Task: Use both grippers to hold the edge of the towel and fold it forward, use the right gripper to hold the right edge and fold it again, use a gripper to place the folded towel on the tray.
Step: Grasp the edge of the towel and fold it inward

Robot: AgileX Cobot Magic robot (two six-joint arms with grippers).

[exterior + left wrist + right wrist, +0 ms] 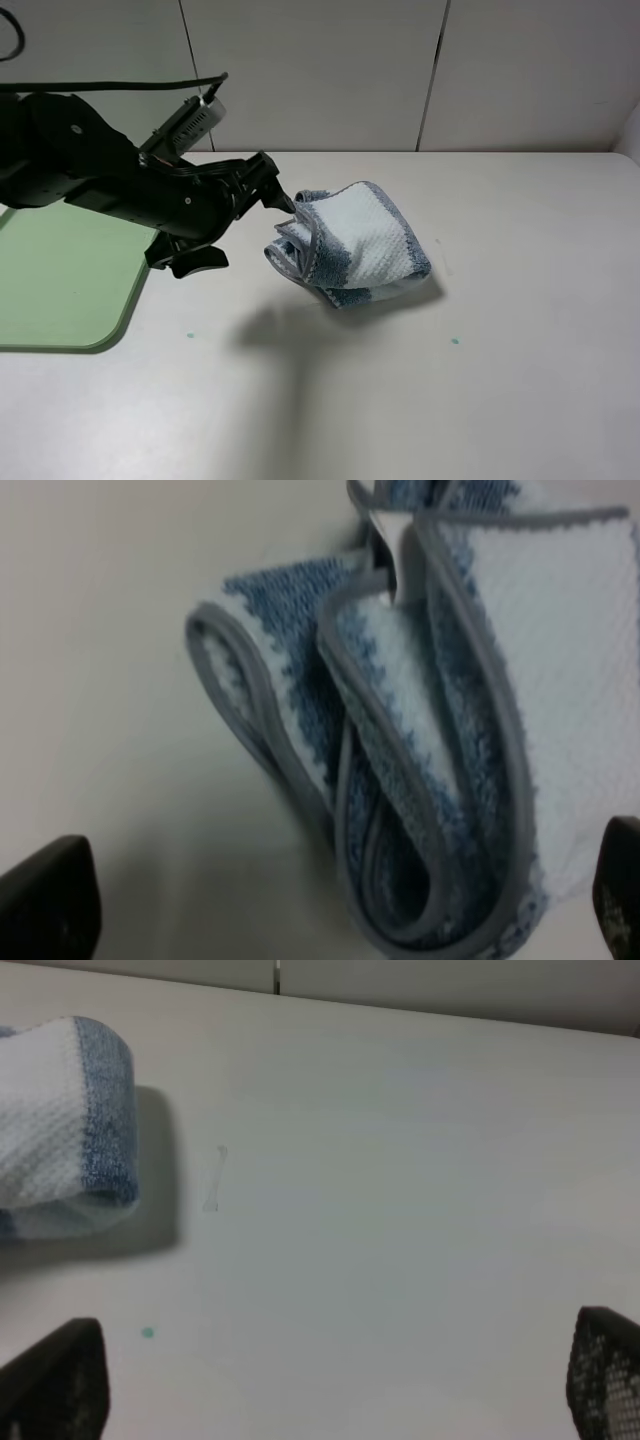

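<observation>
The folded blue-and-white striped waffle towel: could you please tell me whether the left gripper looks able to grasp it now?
Not yet: the black left gripper is open, but the folded striped towel still lies beyond its fingers, nothing blocking.

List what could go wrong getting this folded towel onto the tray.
The folded towel is bunched, and its hemmed layers splay apart in the left wrist view; pinching only one layer could unfold it.
The left gripper shows its fingers wide apart, not yet around the cloth, so no firm hold is evident and it might slip.
The light-green tray is partly hidden by the left arm, so the towel may land across its rim.
</observation>
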